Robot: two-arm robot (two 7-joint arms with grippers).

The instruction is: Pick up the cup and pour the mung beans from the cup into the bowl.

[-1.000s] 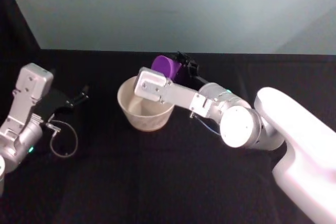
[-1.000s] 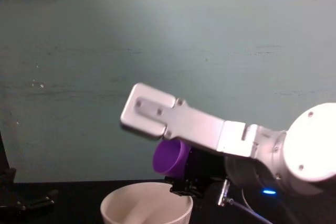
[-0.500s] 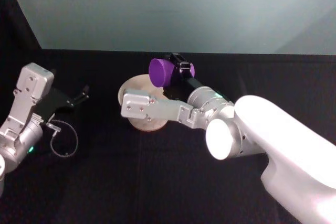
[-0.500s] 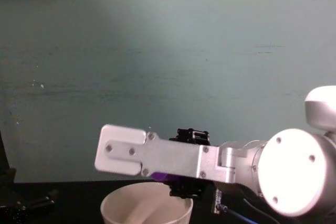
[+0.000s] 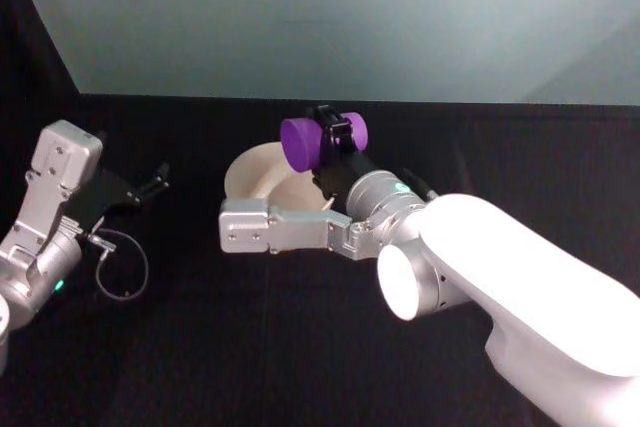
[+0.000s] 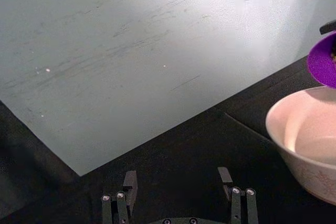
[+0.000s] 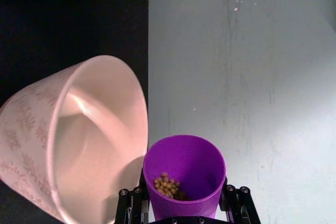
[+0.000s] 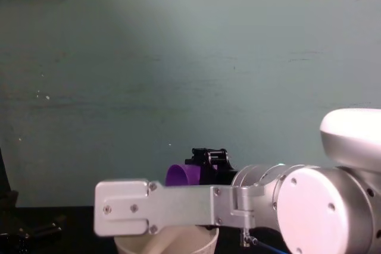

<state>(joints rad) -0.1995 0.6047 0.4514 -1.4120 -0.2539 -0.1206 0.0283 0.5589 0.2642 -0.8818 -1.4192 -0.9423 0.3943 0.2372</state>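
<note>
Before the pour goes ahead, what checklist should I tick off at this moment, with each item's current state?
1. Grip: ok. The right gripper is shut on the cup, with a finger on each side.
2. Load: ok. The mung beans lie deep in the cup, and none are seen in the bowl.
3. Aim: ok, it seems. In the chest view the cup's mouth hangs above the bowl's rim.
4. Tilt: not ok yet. The cup lies about level on its side, probably too flat for the beans to slide out.
5. Bowl: ok. It stands upright on the table.
6. Left gripper: ok. It is open and parked well to the left of the bowl.
</note>
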